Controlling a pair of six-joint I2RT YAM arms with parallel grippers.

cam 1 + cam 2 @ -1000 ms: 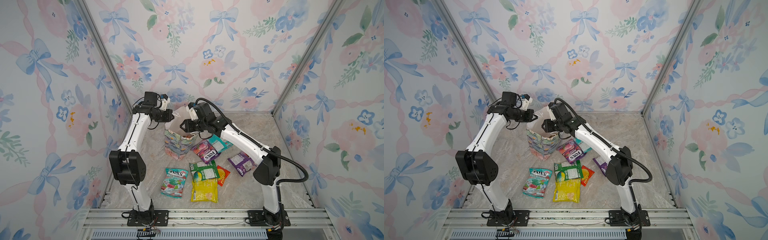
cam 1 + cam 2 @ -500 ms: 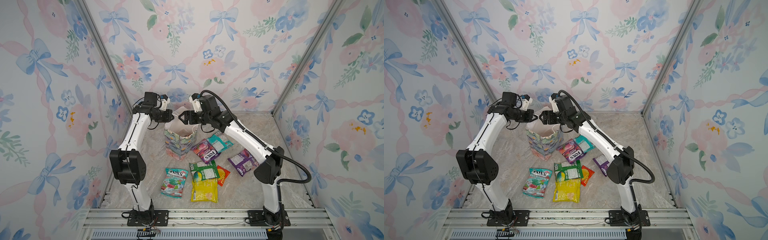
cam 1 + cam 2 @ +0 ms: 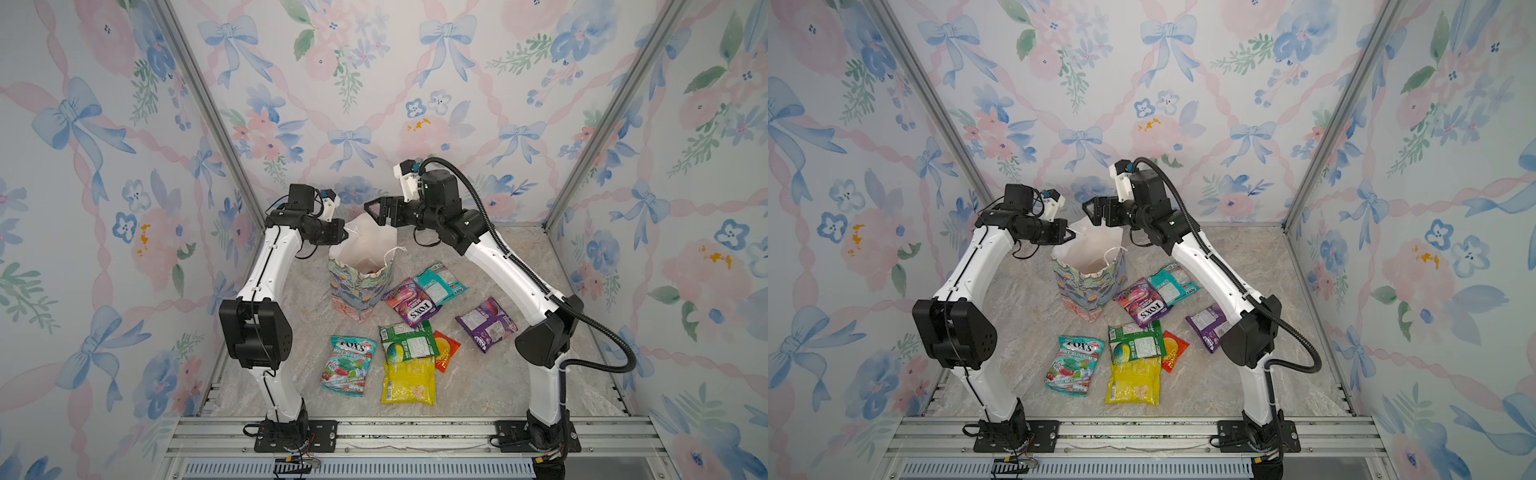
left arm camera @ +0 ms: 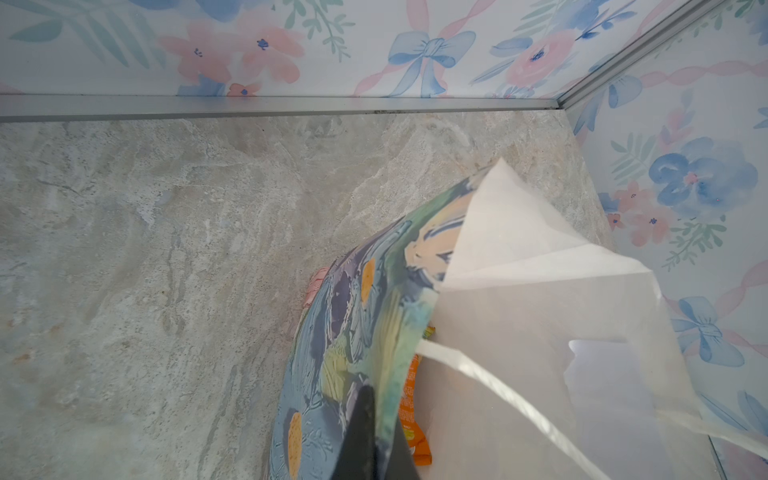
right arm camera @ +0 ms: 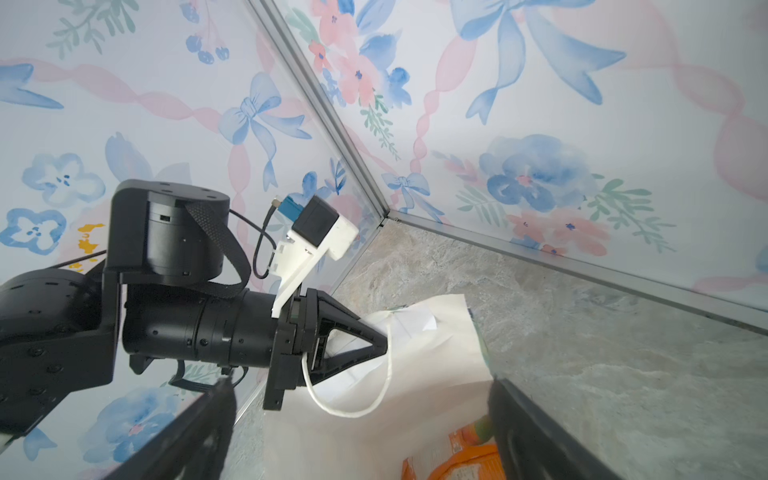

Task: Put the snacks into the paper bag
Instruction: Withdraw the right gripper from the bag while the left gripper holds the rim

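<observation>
Seven flat glossy plastic snack packets (image 3: 407, 343) lie loose on the grey marbled tabletop (image 3: 478, 395), nearest among them a teal FOX'S packet (image 3: 348, 365) and a yellow packet (image 3: 409, 380). Behind them stands the small floral-printed paper bag (image 3: 359, 291), upright, with an orange packet (image 5: 461, 461) already inside. The left gripper (image 3: 341, 235), forearm level, is pressed together on the bag's rim, seemingly to keep the mouth propped wide for drops. Farthest back, the right gripper (image 3: 374, 212) hangs over that mouth, arm arched high, jaws spread and empty; its next fetch is probably a table packet.
</observation>
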